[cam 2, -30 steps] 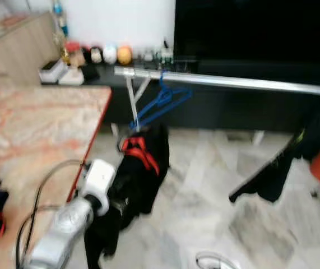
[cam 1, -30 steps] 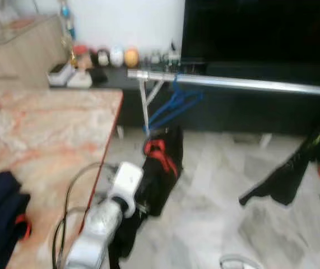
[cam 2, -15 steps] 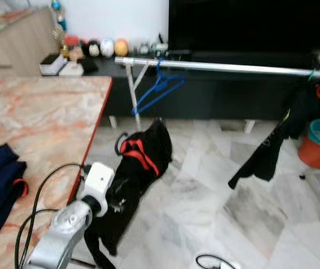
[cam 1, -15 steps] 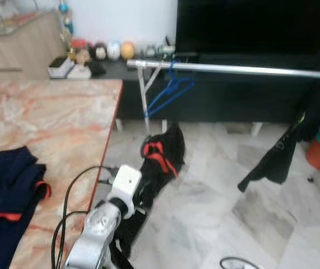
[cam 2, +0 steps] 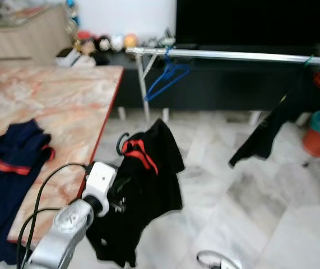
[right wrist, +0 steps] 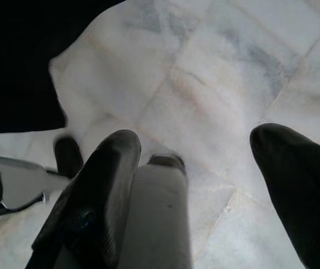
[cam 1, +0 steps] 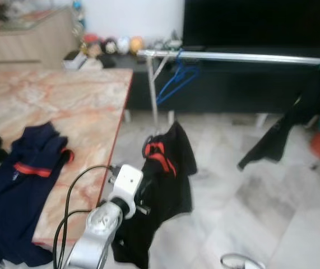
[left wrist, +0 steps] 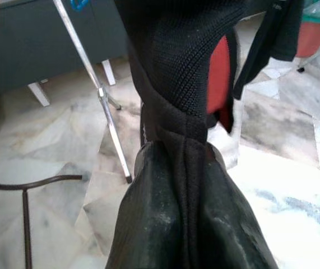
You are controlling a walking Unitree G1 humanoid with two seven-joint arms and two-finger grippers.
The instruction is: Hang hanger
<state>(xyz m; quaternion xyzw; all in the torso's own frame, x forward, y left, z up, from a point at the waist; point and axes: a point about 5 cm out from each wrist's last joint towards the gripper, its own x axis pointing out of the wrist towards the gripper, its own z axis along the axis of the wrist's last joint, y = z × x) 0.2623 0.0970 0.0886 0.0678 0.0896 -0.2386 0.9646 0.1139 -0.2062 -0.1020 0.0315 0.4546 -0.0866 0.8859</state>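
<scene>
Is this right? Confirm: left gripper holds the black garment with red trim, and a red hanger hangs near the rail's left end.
Not quite. The left eye view shows the hanger near the left end of the rail is blue, not red. The left gripper does hold the black garment with red trim.

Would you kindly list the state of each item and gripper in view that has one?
Black garment: on its hanger, held up off the floor.
Left gripper: shut on black garment.
Right gripper: open, idle above the floor.
Blue hanger: hung on the rail, bare.
Navy shirt: lying flat on the table.
</scene>
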